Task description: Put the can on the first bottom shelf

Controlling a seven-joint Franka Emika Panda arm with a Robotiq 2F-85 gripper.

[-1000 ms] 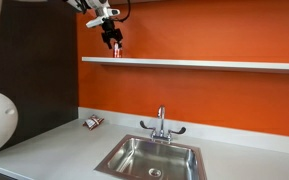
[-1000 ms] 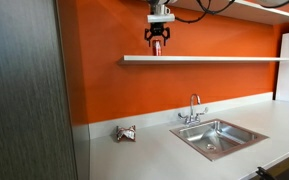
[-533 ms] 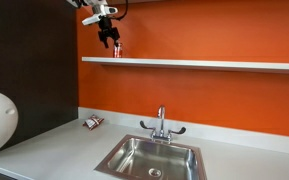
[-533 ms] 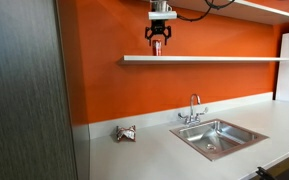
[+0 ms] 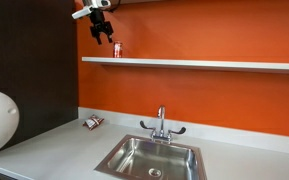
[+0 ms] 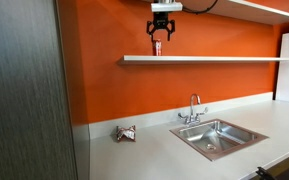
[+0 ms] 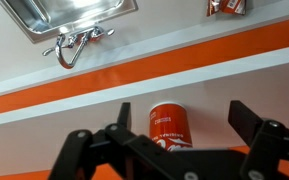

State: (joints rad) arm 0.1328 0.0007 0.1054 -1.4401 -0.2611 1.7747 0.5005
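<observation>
The red can [image 6: 158, 50] stands upright on the first bottom shelf [image 6: 204, 58]. The tool [image 6: 161, 30] hangs just above it, released, fingers spread. Below the shelf, a foil snack bag [image 6: 126, 133] lies on the counter [image 6: 144, 156] beside the sink [image 6: 209, 140].

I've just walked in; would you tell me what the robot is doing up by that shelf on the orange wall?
The robot arm's gripper hangs open just above the red can, which stands upright on the long white shelf. In the wrist view the fingers are spread on either side of the can without touching it, so the placing looks done. A foil snack bag lies on the counter beside the sink.
</observation>
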